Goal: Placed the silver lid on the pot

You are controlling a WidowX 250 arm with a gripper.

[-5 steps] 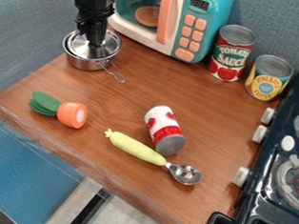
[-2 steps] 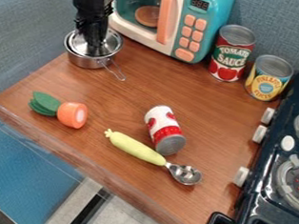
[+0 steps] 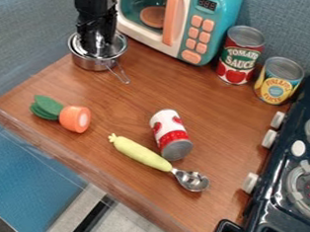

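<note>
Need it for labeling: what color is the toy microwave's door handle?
The door handle is salmon-orange, seen best in the camera view.

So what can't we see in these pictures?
In the camera view:
- Middle of the lid: hidden behind the robot arm.
- Inside of the pot: lid and arm block it.
- Microwave top: cut off by the top edge.
- Stove, right side: cut off by the right edge.

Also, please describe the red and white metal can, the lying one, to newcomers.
From the teal toy microwave, go down the brown wooden counter. The can is beside the yellow-handled metal scoop. Unlike the two upright cans, it lies on its side.
</note>
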